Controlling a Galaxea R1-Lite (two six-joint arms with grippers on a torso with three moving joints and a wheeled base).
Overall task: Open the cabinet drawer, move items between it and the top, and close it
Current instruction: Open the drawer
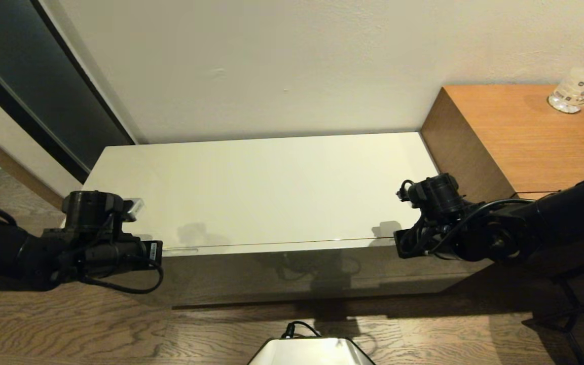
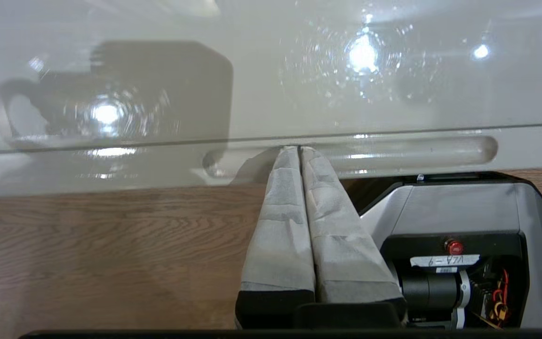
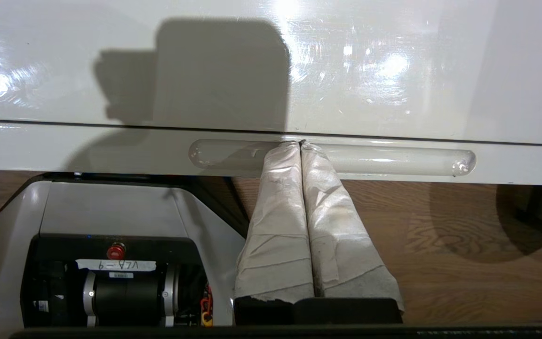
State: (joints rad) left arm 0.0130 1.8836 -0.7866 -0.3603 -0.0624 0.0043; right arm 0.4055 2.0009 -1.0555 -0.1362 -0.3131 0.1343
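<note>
The long cream cabinet (image 1: pixel 271 187) has a bare, glossy top (image 1: pixel 282 177). Its drawer (image 1: pixel 297 268) stands closed, with only a thin seam under the top's front edge. My left gripper (image 1: pixel 156 250) is at the drawer's left end. It is shut, with its fingertips (image 2: pixel 290 155) tucked into the left slot handle (image 2: pixel 393 153). My right gripper (image 1: pixel 398 243) is at the right end. It is also shut, and its fingertips (image 3: pixel 311 150) rest in the right slot handle (image 3: pixel 384 160). The drawer's inside is hidden.
A taller wood-grain desk unit (image 1: pixel 525 137) adjoins the cabinet's right end, and a clear plastic bottle (image 1: pixel 578 86) stands on it. Dark panels (image 1: pixel 33 76) stand at the far left. My base (image 1: pixel 312 352) sits on the wooden floor in front.
</note>
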